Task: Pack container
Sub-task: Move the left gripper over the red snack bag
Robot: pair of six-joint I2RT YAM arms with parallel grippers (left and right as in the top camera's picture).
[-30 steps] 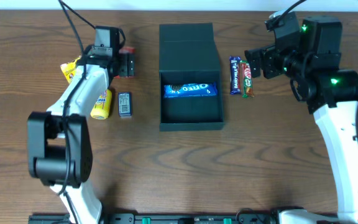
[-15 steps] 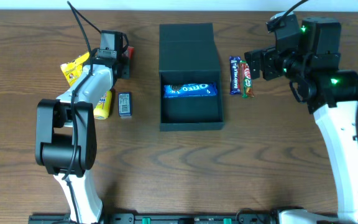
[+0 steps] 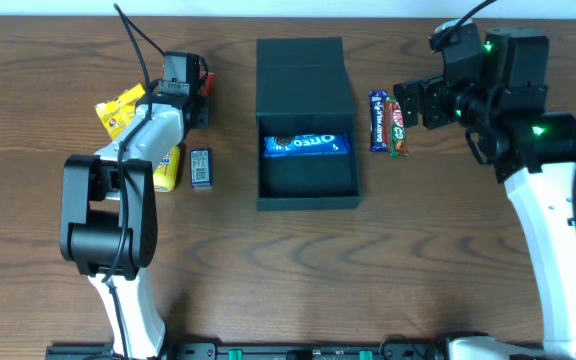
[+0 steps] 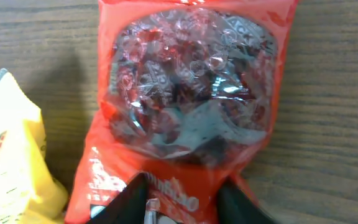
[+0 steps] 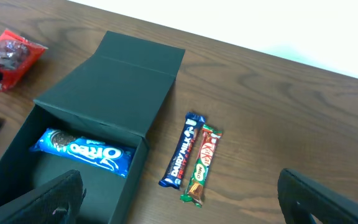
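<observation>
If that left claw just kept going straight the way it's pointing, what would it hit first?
The red snack packet: it lies directly ahead of the left gripper, whose fingers sit at its near end. Whether they touch it is unclear.

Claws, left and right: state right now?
Left claw: closed on the red packet.
Right claw: open, holding nothing.

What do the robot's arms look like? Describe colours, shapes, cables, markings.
The left arm and right arm have white rounded links and black joints. Black cables trail from each. Green lights glow on the right arm. The left pincer and right pincer are black.
</observation>
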